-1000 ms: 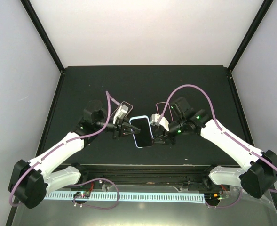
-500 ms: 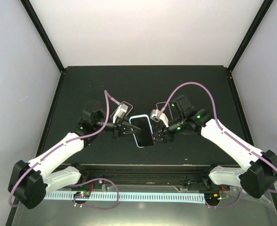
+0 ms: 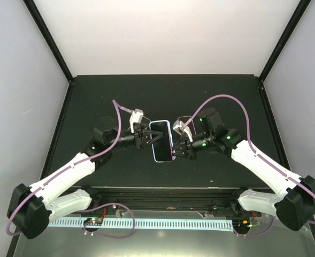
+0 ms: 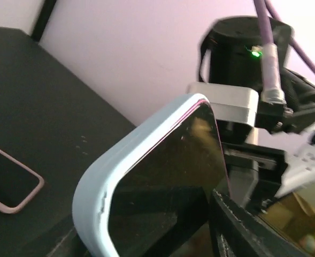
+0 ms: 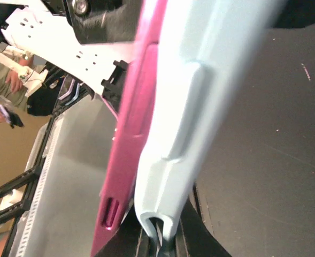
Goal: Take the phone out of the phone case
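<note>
The phone [image 3: 161,140] has a dark screen and a magenta body and sits in a light blue case [image 3: 153,151]. Both grippers hold it up above the black table. My left gripper [image 3: 148,137] is shut on its left side, with one black finger [image 4: 243,225] lying on the screen [image 4: 168,176]. My right gripper [image 3: 179,148] is shut on the right side. In the right wrist view its fingertips [image 5: 165,243] pinch the case's rim [image 5: 200,96]. There the phone's magenta edge [image 5: 128,150] stands apart from the case.
A flat dark thing with a pink rim [image 4: 10,187] lies on the black table [image 3: 93,96] behind the phone; it also shows in the top view [image 3: 184,118]. The right arm's wrist [image 4: 243,53] is close behind the phone. White walls enclose the table.
Both grippers have moved away from the bases with the phone. The phone has turned from slanted to nearly straight. The left wrist has turned slightly.
</note>
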Robot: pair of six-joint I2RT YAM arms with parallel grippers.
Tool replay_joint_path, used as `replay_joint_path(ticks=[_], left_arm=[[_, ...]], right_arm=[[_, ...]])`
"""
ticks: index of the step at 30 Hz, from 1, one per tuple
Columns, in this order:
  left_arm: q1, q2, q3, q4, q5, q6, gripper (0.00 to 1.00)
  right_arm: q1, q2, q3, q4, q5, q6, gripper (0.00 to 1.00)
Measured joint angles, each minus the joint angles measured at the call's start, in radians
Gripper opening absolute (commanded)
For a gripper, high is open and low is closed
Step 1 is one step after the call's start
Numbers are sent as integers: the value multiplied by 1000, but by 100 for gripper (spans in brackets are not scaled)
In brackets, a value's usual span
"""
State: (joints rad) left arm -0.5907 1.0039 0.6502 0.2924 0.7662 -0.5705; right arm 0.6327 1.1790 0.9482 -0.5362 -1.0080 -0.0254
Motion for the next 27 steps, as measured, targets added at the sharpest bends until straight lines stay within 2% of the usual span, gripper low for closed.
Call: replay_joint_path(ticks=[4, 8, 11, 14, 15, 20, 27], left_arm=[[-3, 23, 3, -24, -163, -57, 67], [-5, -14, 6, -106, -329, -90, 69], [-8, -104, 6, -196, -461, -108, 70], [-18, -224, 6, -297, -584, -127, 57], [-23, -255, 6, -324, -607, -133, 55], [-71, -390, -36, -444, -676, -112, 54], [-179, -394, -34, -637, -758, -77, 54]], right_arm=[[-3, -17, -72, 118, 12, 118, 1], [-5, -27, -137, 203, 37, 227, 1], [-5, -66, -184, 232, 73, 277, 1], [-5, -114, -213, 240, 121, 308, 1], [-5, -125, -215, 238, 143, 317, 1], [-5, -138, -196, 172, 224, 333, 1], [-6, -152, -195, 128, 253, 341, 1]])
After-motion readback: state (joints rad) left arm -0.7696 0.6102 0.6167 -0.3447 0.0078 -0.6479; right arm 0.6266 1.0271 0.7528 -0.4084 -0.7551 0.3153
